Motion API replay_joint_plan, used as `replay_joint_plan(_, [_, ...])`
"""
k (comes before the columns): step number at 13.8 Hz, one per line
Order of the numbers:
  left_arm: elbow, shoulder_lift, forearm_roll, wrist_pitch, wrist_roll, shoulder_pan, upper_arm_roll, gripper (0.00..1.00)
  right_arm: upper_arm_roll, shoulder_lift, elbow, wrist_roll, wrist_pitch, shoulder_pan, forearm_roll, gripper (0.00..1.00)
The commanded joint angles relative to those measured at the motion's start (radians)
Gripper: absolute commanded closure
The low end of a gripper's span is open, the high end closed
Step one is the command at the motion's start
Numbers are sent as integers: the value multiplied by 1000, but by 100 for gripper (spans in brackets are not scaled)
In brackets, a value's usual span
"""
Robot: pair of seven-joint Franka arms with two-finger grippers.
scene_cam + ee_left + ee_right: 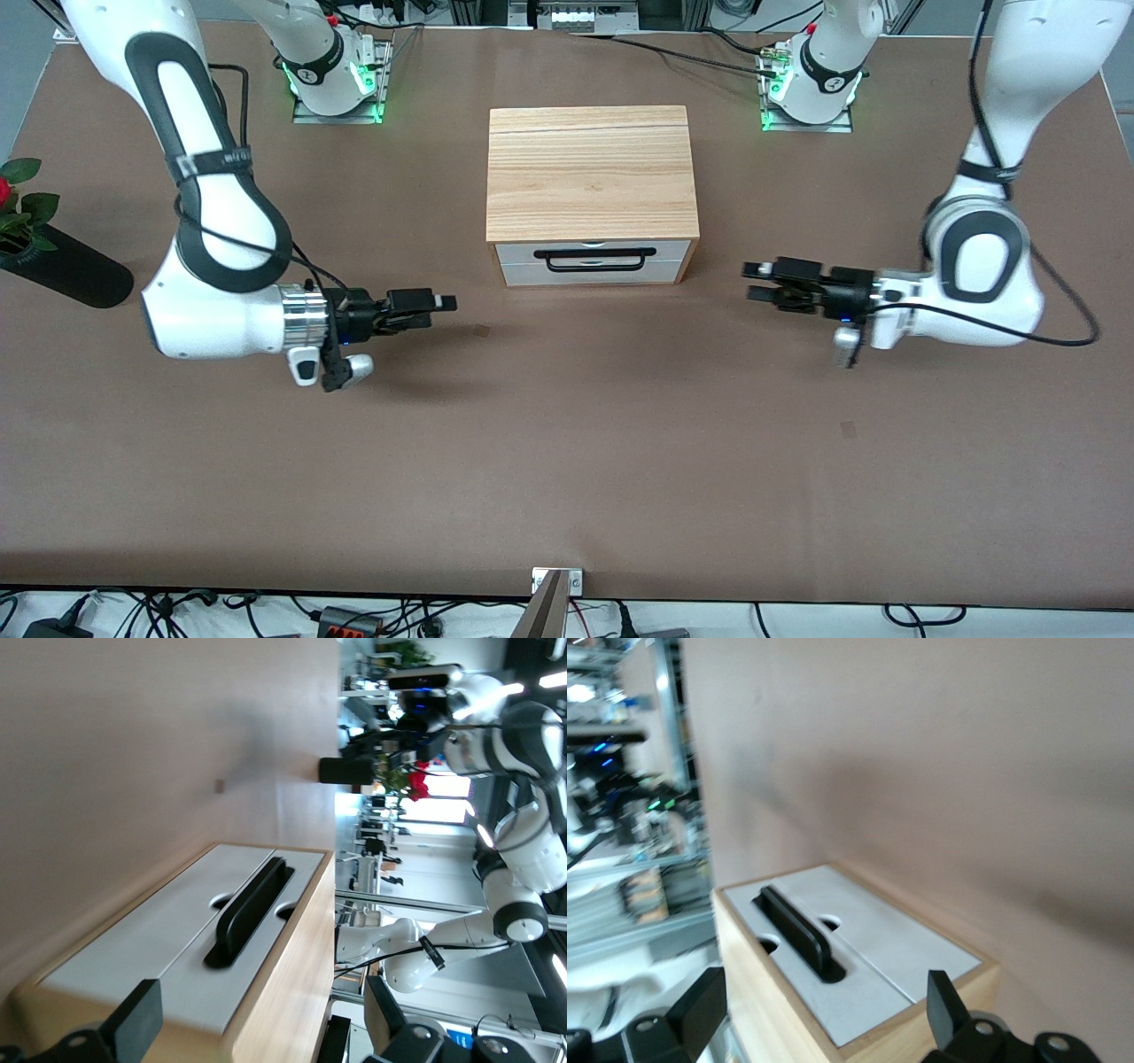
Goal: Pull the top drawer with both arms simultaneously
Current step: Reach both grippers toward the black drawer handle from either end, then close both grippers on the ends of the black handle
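A light wood cabinet point(589, 173) stands mid-table with two white drawer fronts facing the front camera. The top drawer point(523, 252) point(221, 983) point(850, 1001) is shut, and a long black bar handle point(594, 259) point(252, 908) point(797, 935) runs across it. My right gripper point(438, 306) point(822, 1010) hovers over bare table toward the right arm's end of the cabinet, pointing at it, open and holding nothing. My left gripper point(751, 283) point(261, 1023) hovers over the table toward the left arm's end, also aimed at the cabinet, open and holding nothing. Neither touches the handle.
A black vase point(66, 270) point(347, 771) with a red flower lies at the table edge by the right arm's end. Both arm bases point(332, 75) point(811, 84) stand farther from the front camera than the cabinet. Brown tabletop point(567, 443) spreads in front of the drawers.
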Motion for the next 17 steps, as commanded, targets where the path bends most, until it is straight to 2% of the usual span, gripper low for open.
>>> replay_joint_plan(1, [-36, 72, -110, 77, 183, 10, -54, 0, -1, 61, 11, -78, -21, 43, 48, 0])
replay_joint_plan(3, [-84, 96, -220, 118, 252, 4, -100, 0, -1, 105, 15, -104, -16, 95, 89, 0])
replay_joint_plan(4, [-87, 110, -234, 126, 266, -10, -113, 1, -1, 116, 15, -112, -14, 121, 103, 0])
replay_joint_plan(7, [-99, 144, -264, 140, 277, -71, -114, 14, 1, 156, 11, -128, -31, 149, 143, 0])
replay_joint_plan(9, [-99, 170, -287, 140, 341, -74, -113, 23, 1, 165, 11, -134, -48, 160, 175, 0])
replay_joint_plan(11, [-107, 185, -293, 137, 369, -76, -114, 36, 1, 175, 12, -141, -134, 152, 190, 0])
replay_joint_plan(13, [-113, 190, -294, 137, 369, -79, -114, 42, -1, 191, 12, -172, -224, 132, 223, 0])
replay_joint_plan(16, [-113, 196, -294, 131, 367, -80, -114, 64, -1, 207, 15, -198, -225, 123, 224, 0])
replay_joint_plan(17, [-113, 203, -294, 131, 367, -82, -117, 67, -1, 222, 18, -224, -218, 123, 226, 0])
